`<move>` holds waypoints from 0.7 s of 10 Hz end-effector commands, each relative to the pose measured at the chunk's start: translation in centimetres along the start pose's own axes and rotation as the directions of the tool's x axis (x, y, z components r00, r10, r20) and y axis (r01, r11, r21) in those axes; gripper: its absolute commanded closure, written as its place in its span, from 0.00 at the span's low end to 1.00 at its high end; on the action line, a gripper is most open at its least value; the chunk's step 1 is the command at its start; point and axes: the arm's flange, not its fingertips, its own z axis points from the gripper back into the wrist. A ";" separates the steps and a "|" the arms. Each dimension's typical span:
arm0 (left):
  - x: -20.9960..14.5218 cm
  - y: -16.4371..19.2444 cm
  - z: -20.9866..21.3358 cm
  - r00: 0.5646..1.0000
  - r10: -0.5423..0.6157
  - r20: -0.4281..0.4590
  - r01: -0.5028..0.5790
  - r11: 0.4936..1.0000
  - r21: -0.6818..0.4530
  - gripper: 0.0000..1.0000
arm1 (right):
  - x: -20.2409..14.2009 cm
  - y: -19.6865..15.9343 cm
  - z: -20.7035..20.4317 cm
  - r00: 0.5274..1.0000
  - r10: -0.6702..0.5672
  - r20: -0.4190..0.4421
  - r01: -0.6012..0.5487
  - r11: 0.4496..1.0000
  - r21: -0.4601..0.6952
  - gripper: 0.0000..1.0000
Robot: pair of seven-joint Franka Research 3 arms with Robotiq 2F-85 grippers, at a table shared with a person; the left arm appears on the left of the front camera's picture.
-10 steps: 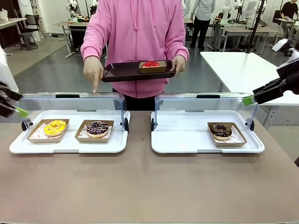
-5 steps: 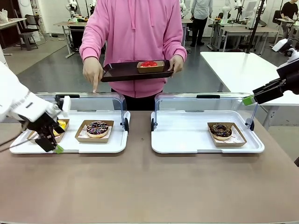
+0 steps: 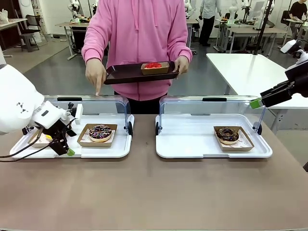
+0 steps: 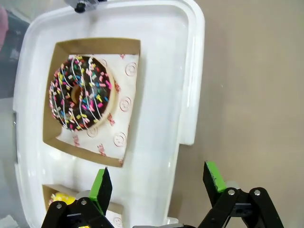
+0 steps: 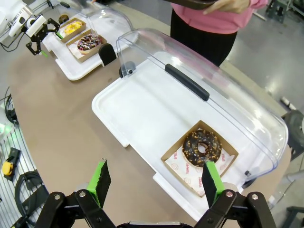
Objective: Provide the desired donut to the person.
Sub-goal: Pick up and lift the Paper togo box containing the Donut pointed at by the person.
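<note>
The person (image 3: 139,33) in a pink hoodie holds a dark tray (image 3: 130,74) carrying a boxed red donut (image 3: 153,66). Their other hand (image 3: 96,74) points a finger down at the left case's lid. Under that lid sit a chocolate sprinkle donut (image 3: 100,132) (image 4: 80,99) and a yellow donut (image 4: 61,199), mostly hidden behind my left arm. My left gripper (image 3: 67,149) (image 4: 156,180) hangs open over the left tray's front edge (image 4: 185,95), left of the sprinkle donut. My right gripper (image 3: 257,102) (image 5: 154,178) is open, high above the right case.
The right white tray (image 3: 192,144) holds one chocolate donut (image 3: 227,135) (image 5: 202,146) in a cardboard box. Both clear lids (image 3: 211,103) stand raised at the back. Bare brown table (image 3: 154,192) spreads in front of the trays. A white table (image 3: 245,67) stands at the far right.
My left arm swung in from the left edge down to the left tray's front, then shifted right towards the sprinkle donut. The right arm stayed still.
</note>
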 end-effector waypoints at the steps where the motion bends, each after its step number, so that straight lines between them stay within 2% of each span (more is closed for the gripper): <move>1: 0.1 1.0 -0.8 0.999 -0.054 0.010 0.054 0.999 -0.002 0.00 | 0.0 0.2 -0.1 1.000 -0.013 -0.011 0.012 1.000 -0.013 0.00; 3: 0.7 2.2 -1.2 0.995 -0.098 0.003 0.098 0.995 0.002 0.00 | 0.0 0.2 -0.1 1.000 -0.013 -0.011 0.012 1.000 -0.013 0.00; 5: 0.9 2.1 -1.5 0.994 -0.108 -0.035 0.107 0.994 -0.024 0.00 | 0.0 0.2 -0.1 1.000 -0.013 -0.011 0.012 1.000 -0.013 0.00; 6: 1.0 2.1 -1.7 0.992 -0.124 -0.024 0.124 0.992 -0.013 0.00 | 0.0 0.2 -0.1 1.000 -0.013 -0.011 0.012 1.000 -0.013 0.00; 7: 1.0 2.0 -1.8 0.990 -0.133 -0.047 0.133 0.991 -0.010 0.60 | 0.0 0.2 -0.1 1.000 -0.013 -0.011 0.012 1.000 -0.013 0.00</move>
